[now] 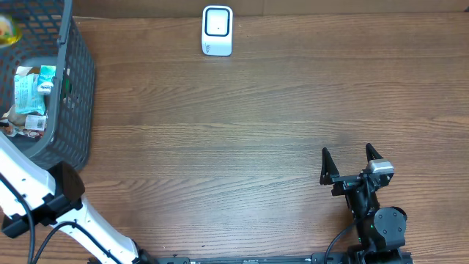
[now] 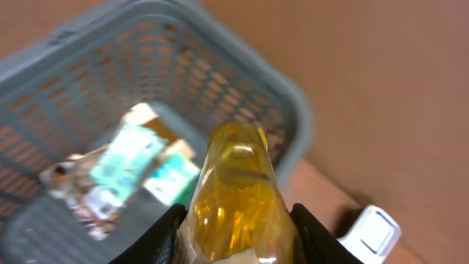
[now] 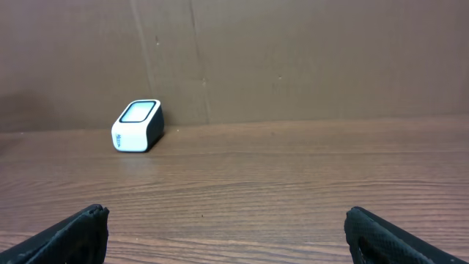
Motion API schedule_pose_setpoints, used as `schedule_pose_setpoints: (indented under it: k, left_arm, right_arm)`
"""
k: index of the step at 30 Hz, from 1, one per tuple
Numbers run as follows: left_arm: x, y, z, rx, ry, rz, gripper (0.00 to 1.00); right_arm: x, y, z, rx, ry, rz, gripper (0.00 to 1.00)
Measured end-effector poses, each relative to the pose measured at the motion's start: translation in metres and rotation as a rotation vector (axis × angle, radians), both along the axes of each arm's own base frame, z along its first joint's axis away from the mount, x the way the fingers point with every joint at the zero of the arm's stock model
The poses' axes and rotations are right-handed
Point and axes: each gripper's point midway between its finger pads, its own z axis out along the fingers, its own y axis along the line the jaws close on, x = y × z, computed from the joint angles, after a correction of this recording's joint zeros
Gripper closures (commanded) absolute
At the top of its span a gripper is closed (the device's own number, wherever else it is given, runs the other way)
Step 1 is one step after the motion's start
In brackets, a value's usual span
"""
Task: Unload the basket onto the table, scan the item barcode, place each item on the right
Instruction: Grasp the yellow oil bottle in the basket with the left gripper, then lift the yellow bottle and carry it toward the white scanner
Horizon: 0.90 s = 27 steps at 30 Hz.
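Holding the yellow packet (image 2: 234, 176) in my left claw (image 2: 238, 220) over the basket (image 2: 220, 81); the scanner (image 2: 374, 231) lies right, at the surface's far edge.

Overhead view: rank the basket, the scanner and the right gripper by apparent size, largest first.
1. Basket, clearly largest, though cropped.
2. Right gripper, open fingers and body together.
3. Scanner, smallest.
The gripper may sit nearer the camera, so its edge over the scanner is unsure.

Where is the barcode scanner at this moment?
Overhead, the white scanner stands at the far edge of the table, left of centre, right of the grey basket.
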Motion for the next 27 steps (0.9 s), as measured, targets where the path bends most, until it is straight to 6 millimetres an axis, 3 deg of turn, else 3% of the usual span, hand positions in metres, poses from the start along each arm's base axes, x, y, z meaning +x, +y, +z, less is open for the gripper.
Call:
schedule_pose_setpoints:
  k: [7,10,14,27]
  left_arm:
    - [0.01,-0.059,0.017,-0.031,-0.058,-0.149,0.91]
    - [0.012,-0.088,0.017,-0.047,-0.047,-0.215,0.96]
    - [0.009,-0.125,0.009,-0.075,-0.004,-0.3,0.96]
    - [0.006,-0.263,0.015,-0.168,-0.018,-0.694,0.96]
  right_arm:
    - [0.0,0.0,0.0,0.0,0.0,0.0,0.0]
    - [0.0,0.0,0.0,0.0,0.0,0.0,0.0]
    - [0.0,0.0,0.0,0.0,0.0,0.0,0.0]
    - [0.0,0.0,0.0,0.0,0.0,0.0,0.0]
